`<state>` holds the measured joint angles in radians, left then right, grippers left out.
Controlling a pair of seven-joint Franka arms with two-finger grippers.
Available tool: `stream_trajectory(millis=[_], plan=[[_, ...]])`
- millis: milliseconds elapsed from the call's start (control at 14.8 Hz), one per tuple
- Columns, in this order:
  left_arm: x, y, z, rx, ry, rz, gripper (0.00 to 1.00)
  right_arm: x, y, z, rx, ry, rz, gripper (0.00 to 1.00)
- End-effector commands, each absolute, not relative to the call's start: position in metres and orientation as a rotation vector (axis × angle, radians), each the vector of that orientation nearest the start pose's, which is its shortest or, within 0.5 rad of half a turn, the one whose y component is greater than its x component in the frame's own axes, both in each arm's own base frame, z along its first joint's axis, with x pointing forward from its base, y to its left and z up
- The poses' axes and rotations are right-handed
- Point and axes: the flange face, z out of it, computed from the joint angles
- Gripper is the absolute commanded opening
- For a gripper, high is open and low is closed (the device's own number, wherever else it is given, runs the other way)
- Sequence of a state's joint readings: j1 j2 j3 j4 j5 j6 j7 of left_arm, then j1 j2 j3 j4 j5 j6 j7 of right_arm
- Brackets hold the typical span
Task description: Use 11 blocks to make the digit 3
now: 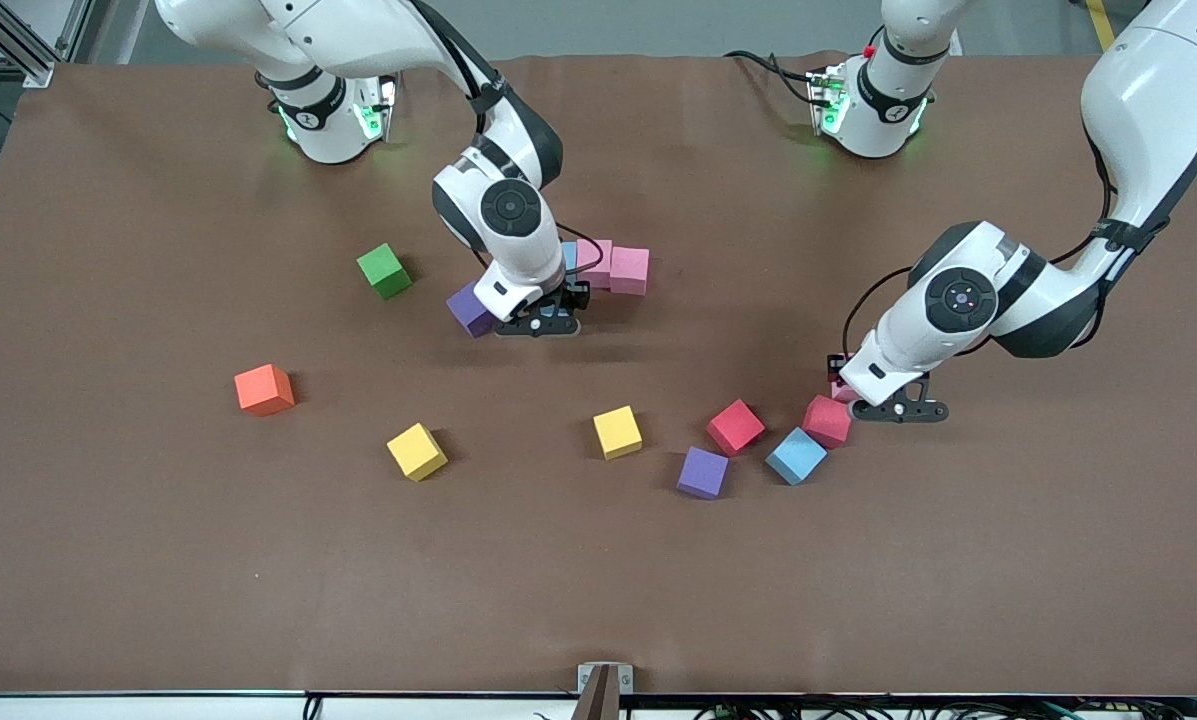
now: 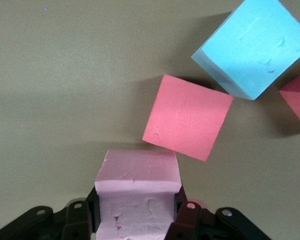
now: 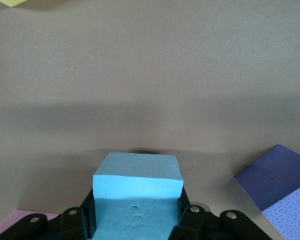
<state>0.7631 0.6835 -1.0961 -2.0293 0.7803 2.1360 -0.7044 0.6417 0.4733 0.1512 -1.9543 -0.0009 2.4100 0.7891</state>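
Note:
My right gripper [image 1: 550,300] is shut on a light blue block [image 3: 138,181] low over the table, between a purple block [image 1: 471,308] and two pink blocks [image 1: 595,262] set side by side. A light blue sliver [image 1: 569,255] shows by the hand. My left gripper [image 1: 844,388] is shut on a pink block [image 2: 137,172], close beside a coral-pink block [image 1: 826,421]. Nearer the front camera lie a light blue block [image 1: 795,455], a red block [image 1: 735,427], a purple block [image 1: 702,472] and two yellow blocks [image 1: 617,432].
A green cube [image 1: 384,270] and an orange cube [image 1: 264,389] lie toward the right arm's end of the brown table [image 1: 158,560]. The second yellow block [image 1: 417,451] sits near the orange cube.

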Motion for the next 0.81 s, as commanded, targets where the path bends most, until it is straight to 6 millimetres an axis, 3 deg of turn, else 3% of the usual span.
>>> stream_trajectory(millis=[0, 744], plan=[[0.565, -0.146, 0.27, -3.079, 0.06, 0.084, 0.49, 0.427, 0.431, 0.233, -3.109, 0.038, 0.032, 0.0], [0.573, -0.143, 0.278, -3.097, 0.014, 0.069, 0.49, 0.412, 0.434, 0.233, -3.112, 0.032, -0.018, 0.0]])
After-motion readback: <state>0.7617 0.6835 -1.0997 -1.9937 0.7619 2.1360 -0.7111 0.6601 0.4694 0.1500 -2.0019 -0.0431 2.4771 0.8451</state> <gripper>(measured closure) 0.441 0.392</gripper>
